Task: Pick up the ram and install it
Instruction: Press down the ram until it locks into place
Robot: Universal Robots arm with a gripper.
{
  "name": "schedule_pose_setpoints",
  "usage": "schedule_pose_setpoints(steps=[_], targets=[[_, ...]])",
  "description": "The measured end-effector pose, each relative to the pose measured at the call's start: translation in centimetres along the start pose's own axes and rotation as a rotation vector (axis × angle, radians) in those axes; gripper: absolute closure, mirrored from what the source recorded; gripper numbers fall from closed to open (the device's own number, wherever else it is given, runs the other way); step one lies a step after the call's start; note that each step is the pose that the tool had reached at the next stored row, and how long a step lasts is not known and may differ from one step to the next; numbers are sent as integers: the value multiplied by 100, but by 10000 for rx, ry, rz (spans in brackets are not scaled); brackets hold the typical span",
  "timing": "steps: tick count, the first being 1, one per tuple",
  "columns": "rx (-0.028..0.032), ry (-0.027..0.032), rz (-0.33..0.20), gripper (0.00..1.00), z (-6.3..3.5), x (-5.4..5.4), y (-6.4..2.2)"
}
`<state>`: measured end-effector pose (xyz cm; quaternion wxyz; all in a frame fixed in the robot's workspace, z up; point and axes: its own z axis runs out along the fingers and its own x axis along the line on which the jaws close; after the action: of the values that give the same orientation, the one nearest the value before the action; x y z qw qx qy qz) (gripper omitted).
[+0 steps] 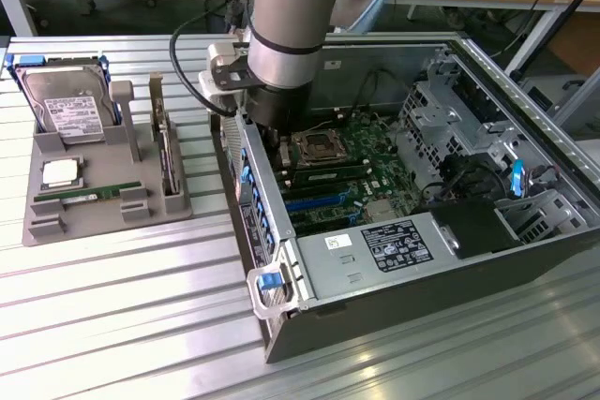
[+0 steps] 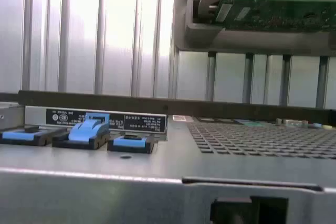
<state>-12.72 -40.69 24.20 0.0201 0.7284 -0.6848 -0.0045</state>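
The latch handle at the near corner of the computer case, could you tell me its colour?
The latch handle is blue, clearest in the exterior view.

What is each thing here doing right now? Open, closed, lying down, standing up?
computer case: lying on its side, side panel off, insides showing
ram: standing on edge in the gray holder, not picked up
hard drive: leaning upright in the holder
expansion card: standing on edge in the holder
CPU socket: in the case, below the arm
tool: shut
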Motion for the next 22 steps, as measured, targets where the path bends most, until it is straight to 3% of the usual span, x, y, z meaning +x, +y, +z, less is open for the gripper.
schedule_pose_setpoints(steps=[1,4,7,10,13,19,20,22], targets=[[-75,-4,-2,89,0,11,-175],[-75,-3,-4,89,0,11,-185],[-77,12,-2,89,-5,21,-341],[-77,29,-1,89,-6,27,-439],[-77,36,-1,89,0,29,-465],[-82,42,-1,89,110,27,-468],[-66,20,-1,89,87,26,-472],[-76,33,-2,89,-37,31,-480]])
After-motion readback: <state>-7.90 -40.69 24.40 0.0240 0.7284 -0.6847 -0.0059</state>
